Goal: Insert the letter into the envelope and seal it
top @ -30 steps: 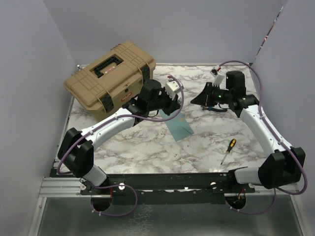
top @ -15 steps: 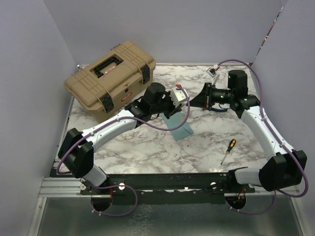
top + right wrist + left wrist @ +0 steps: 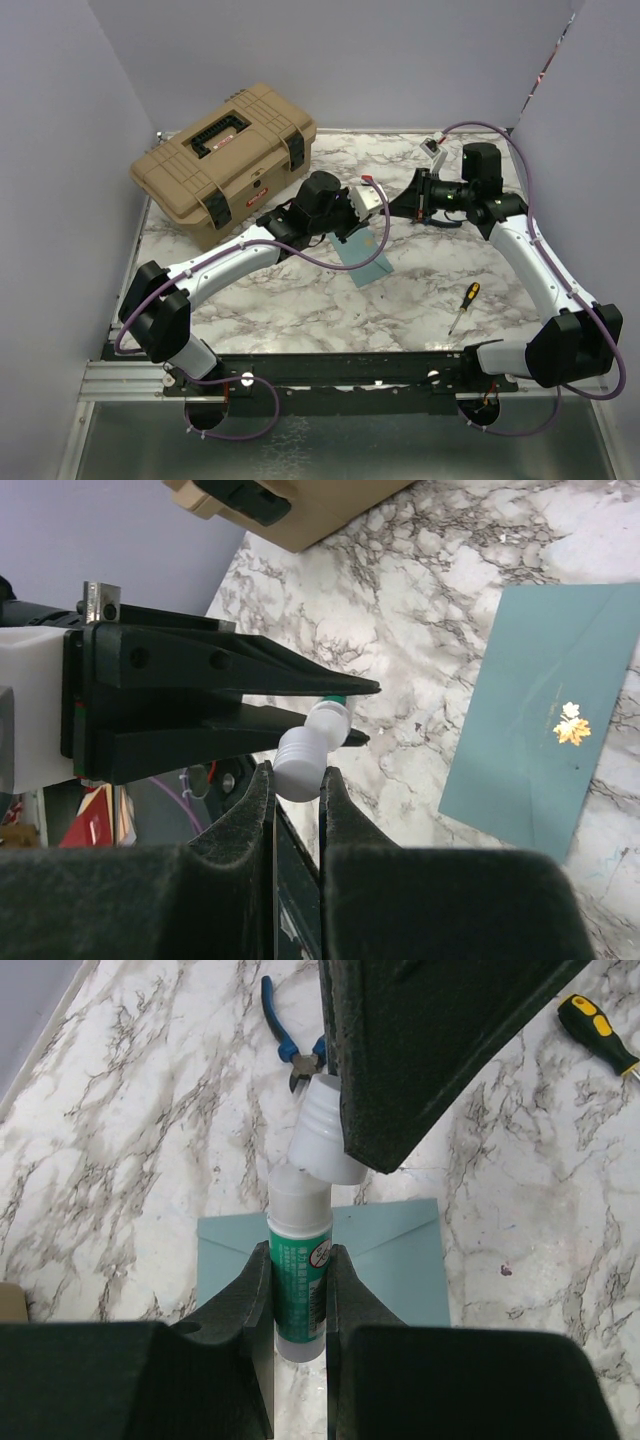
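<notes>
The teal envelope (image 3: 366, 259) lies flat on the marble table, flap side up in the left wrist view (image 3: 400, 1260), with a gold leaf sticker on it in the right wrist view (image 3: 545, 720). Above it my left gripper (image 3: 372, 203) (image 3: 298, 1260) is shut on a green-and-white glue stick (image 3: 298, 1285). My right gripper (image 3: 402, 205) (image 3: 295, 775) is shut on the stick's white ribbed cap (image 3: 300, 765) (image 3: 325, 1135), which sits tilted against the stick's white tip (image 3: 337, 720). The letter is out of view.
A tan toolbox (image 3: 225, 160) stands at the back left. A yellow-and-black screwdriver (image 3: 463, 305) (image 3: 598, 1035) lies on the right of the table. Blue-handled pliers (image 3: 285, 1045) lie beyond the envelope.
My left gripper has turned slightly with the glue stick, and the right gripper has risen to meet it. The right gripper has shifted slightly left. The envelope has not moved.
</notes>
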`<state>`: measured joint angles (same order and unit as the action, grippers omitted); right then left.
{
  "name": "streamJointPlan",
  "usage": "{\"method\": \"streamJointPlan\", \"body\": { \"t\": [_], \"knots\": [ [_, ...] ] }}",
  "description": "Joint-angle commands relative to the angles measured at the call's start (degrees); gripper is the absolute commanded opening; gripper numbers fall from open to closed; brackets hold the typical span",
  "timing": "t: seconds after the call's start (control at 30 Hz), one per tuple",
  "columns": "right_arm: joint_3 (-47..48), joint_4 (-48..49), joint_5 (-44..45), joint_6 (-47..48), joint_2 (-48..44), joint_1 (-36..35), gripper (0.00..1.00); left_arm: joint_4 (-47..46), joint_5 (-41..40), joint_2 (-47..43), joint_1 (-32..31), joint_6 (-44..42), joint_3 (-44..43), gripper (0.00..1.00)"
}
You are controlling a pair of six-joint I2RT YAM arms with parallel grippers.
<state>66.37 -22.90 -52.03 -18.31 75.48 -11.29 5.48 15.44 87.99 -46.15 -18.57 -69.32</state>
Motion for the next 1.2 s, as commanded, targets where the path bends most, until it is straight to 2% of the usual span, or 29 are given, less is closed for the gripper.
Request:
{"method": "streamJointPlan", "body": {
  "t": [0.0, 0.9, 1.17],
  "knots": [
    [2.06, -2.83, 4.20, 1.55, -0.39, 0.22, 0.00, -0.16, -3.04, -0.35, -0.26, -1.23, -0.14, 0.00],
    [1.22, 1.66, 0.25, -1.84, 1.40, 0.22, 0.00, -3.98, 0.53, -0.34, -2.25, 0.46, -0.18, 0.00],
    [5.19, -8.50, -2.78, 2.93, 4.09, 0.09, 0.00, -2.37, -0.87, -0.49, -2.48, -8.05, -1.01, 0.00]
  ]
}}
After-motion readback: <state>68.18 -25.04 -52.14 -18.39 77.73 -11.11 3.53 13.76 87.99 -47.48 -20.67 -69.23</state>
